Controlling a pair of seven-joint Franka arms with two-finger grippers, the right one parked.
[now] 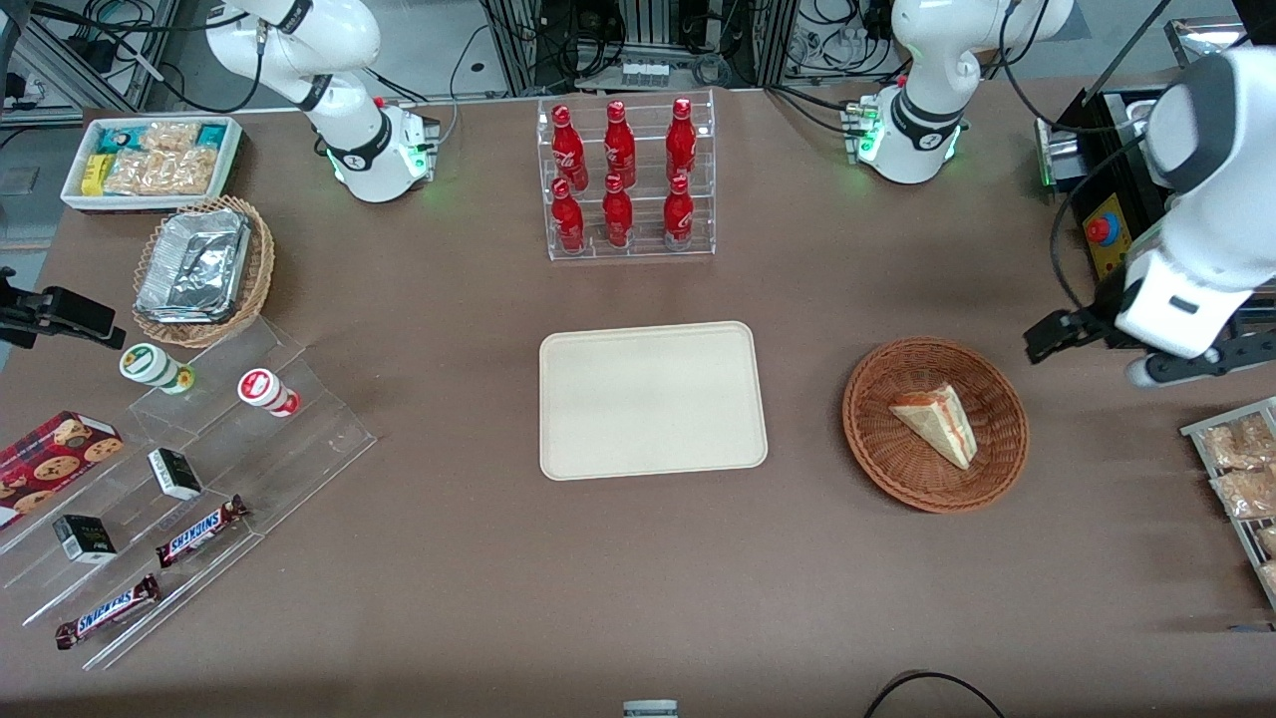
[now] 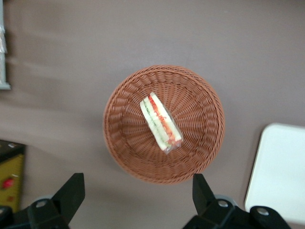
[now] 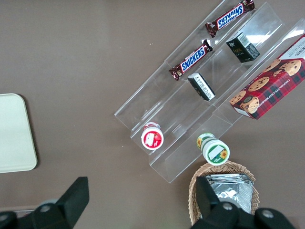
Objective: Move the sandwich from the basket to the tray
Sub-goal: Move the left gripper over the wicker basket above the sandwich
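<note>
While the sandwich (image 1: pixel 935 423) lies inside the round reddish-brown basket (image 1: pixel 877 444), the left arm's gripper (image 2: pixel 138 193) hangs in the air above the bench (image 1: pixel 638 578), toward the working arm's end, with its two black fingers (image 2: pixel 71 193) spread wide apart and holding nothing. From the wrist camera, the basket and sandwich show in the gap between the fingers, lower down, and nothing touches them.

The sandwich is a pale triangular wedge, lying on its side near the middle of the basket, with red and green filling showing along its cut edge. It seems to be wrapped in clear film, though this is hard to make out.

The cream rectangular tray (image 1: pixel 653 401) lies flat at the centre of the bench, beside the basket and apart from it, on the side toward the parked arm. Nothing rests on it.

Farther from the front camera than the tray, a clear rack (image 1: pixel 630 178) holds six red bottles (image 1: pixel 618 145) in two rows.

Toward the parked arm's end of the bench, a white bin of packaged snacks (image 1: pixel 152 160) sits at the corner. Nearer the camera than the bin is a tan wicker basket with foil trays (image 1: pixel 199 269), then a clear stepped stand (image 1: pixel 199 479) with two small cups, small dark boxes, two Snickers bars (image 1: pixel 199 531) and a red cookie box (image 1: pixel 55 454).

At the working arm's edge of the bench, a rack of bagged snacks (image 1: pixel 1236 469) is partly in view.
</note>
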